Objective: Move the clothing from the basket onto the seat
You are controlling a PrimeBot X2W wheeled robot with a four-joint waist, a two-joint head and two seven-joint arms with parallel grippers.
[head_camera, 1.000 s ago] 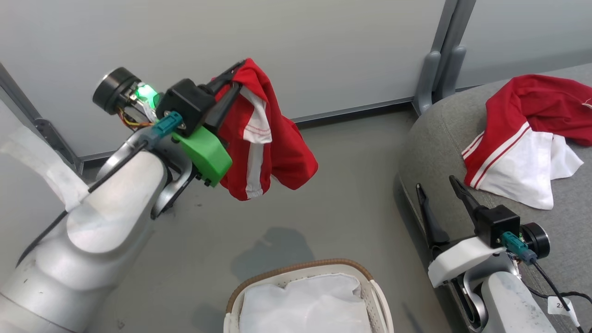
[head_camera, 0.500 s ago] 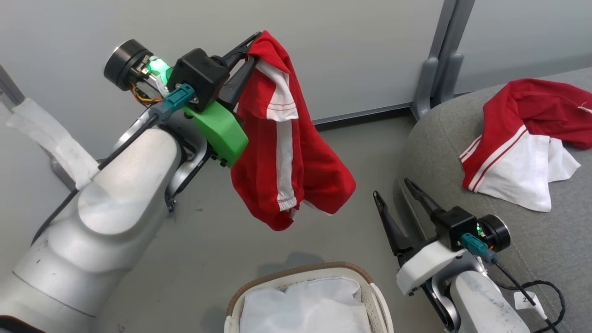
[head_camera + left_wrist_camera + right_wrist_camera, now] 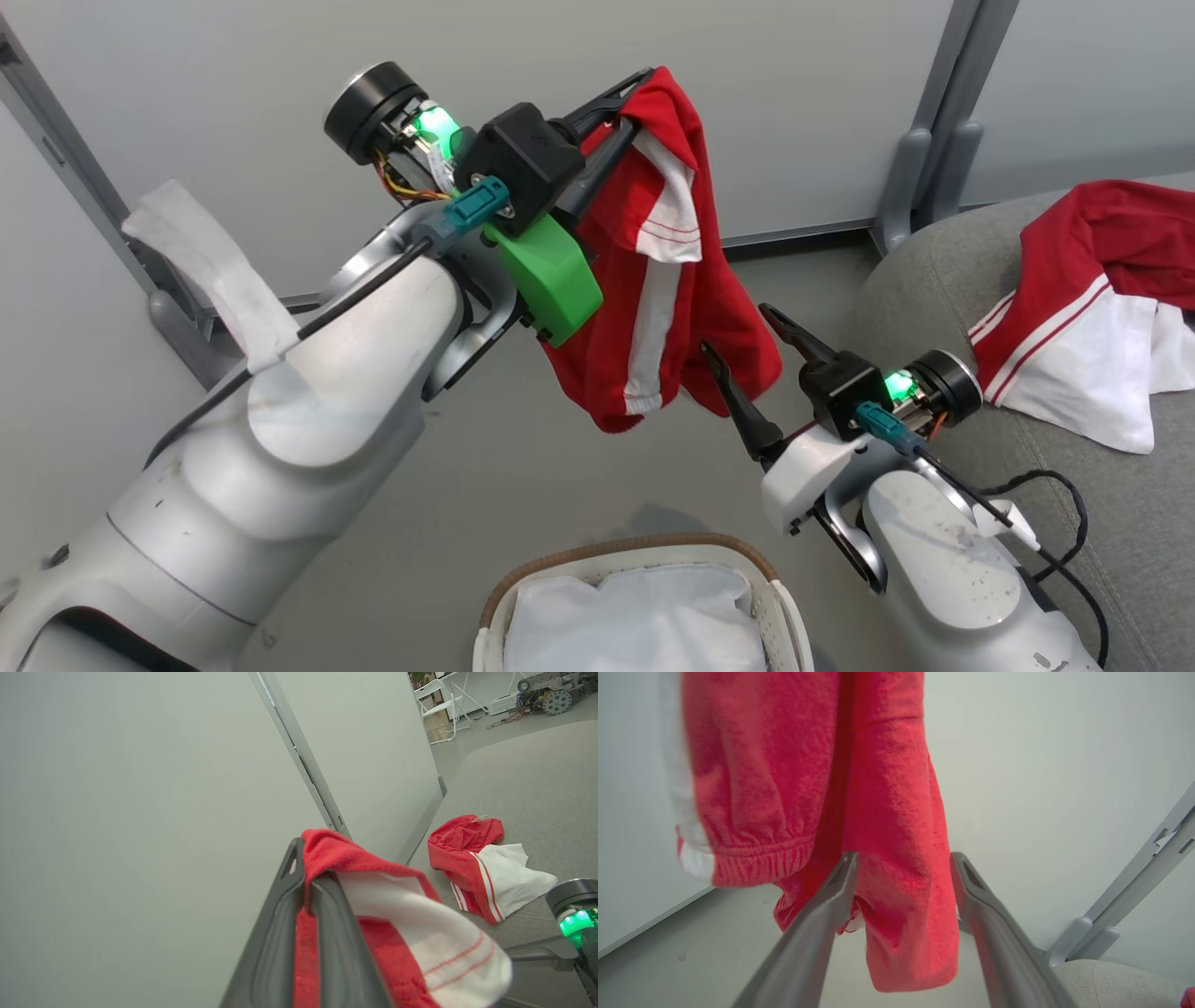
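I look downward from the head camera; both wrist cameras sit close to the hanging soft red white-striped garment, which all three views share.

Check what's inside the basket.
A crumpled white liner fills the visible part of the basket. Anything under its folds is covered; the near side runs out of frame.

The hanging red garment is soft, fuzzy knit cloth, kinda terry up close, with a ribbed cuff. The second garment looks like the same stuff. The seat is matt grey woven fabric. The basket is white plastic with a brown woven-look rim and a cloth liner. The left gripper has matt dark plastic fingers, and the left arm shell is smooth and slightly glossy.
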